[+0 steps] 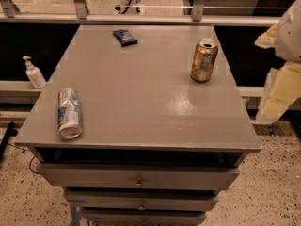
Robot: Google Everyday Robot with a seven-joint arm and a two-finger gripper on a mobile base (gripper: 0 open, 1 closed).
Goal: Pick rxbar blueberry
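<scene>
The rxbar blueberry (125, 37) is a small flat dark navy bar. It lies near the far edge of the grey cabinet top (141, 93), a little left of centre. My gripper (278, 91) shows as white and cream parts at the right edge of the view, off the right side of the top. It is well to the right of the bar and nearer than it, and far from touching it. Nothing shows in it.
A gold-brown can (204, 60) stands upright at the far right of the top. A white-and-blue can (69, 113) lies on its side near the front left. A pump bottle (34, 73) stands on a ledge to the left. Drawers (138, 178) sit below, and a railing (141, 18) runs behind.
</scene>
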